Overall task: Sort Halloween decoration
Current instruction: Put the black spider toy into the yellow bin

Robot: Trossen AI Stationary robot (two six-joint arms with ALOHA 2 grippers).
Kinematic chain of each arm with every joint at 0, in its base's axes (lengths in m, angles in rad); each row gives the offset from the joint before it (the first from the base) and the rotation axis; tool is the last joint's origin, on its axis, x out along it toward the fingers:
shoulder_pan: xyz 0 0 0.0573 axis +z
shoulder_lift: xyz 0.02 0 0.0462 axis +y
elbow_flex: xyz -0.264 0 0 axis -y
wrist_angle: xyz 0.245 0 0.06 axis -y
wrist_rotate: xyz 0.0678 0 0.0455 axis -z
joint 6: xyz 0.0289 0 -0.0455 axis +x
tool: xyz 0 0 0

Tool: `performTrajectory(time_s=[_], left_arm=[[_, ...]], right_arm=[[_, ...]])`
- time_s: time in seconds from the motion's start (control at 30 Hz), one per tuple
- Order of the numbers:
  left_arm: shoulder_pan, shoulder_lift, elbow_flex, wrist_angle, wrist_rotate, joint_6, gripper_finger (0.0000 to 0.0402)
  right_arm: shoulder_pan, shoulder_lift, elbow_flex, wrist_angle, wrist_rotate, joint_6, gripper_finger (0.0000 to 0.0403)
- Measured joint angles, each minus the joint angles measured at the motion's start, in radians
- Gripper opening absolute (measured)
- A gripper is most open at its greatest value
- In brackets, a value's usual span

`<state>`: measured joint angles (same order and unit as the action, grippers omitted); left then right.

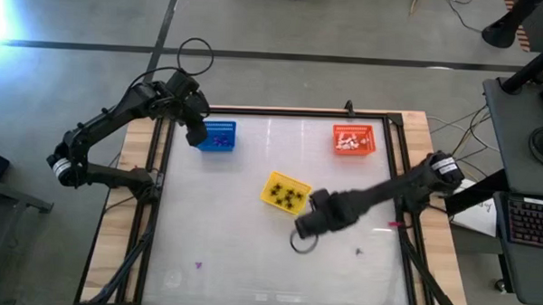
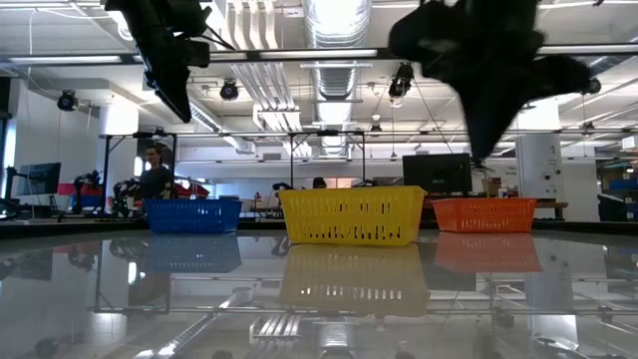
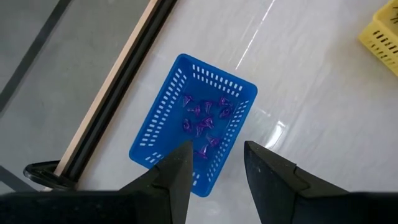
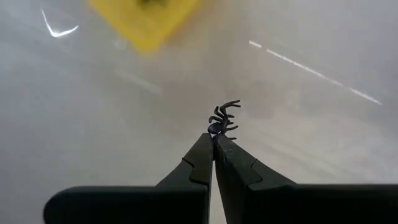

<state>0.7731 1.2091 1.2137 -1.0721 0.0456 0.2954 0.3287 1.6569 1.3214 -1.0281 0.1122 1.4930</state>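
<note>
A black toy spider (image 4: 222, 121) is pinched at the tips of the right gripper (image 4: 213, 138), whose jaws are clenched on it. This gripper (image 1: 307, 228) hangs above the worktop's middle, just beside the yellow basket (image 1: 285, 191), which holds more black spiders. The left gripper (image 3: 214, 163), jaws released and empty, hovers over the blue basket (image 3: 163, 132) near the far left corner; purple bits (image 3: 204, 118) lie inside. The orange basket (image 1: 354, 139), toward the far right corner, holds white bits (image 1: 349, 142).

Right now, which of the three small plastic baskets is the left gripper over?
The blue slotted plastic basket holding purple pieces. The open left gripper hangs above it; the yellow basket and orange basket sit farther right.
</note>
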Motion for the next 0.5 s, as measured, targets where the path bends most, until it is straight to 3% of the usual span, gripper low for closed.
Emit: performTrajectory(time_s=[0.27,0.5], left_arm=[[0.000,0.000,0.000,0.001,-0.001,0.032,0.0127],[0.000,0.000,0.000,0.002,-0.006,0.037,0.0127]], right_arm=[[-0.201,0.004,0.014,0.192,-0.006,-0.306,0.0008],[-0.296,0.004,0.014,0.235,-0.033,-0.422,0.0008]])
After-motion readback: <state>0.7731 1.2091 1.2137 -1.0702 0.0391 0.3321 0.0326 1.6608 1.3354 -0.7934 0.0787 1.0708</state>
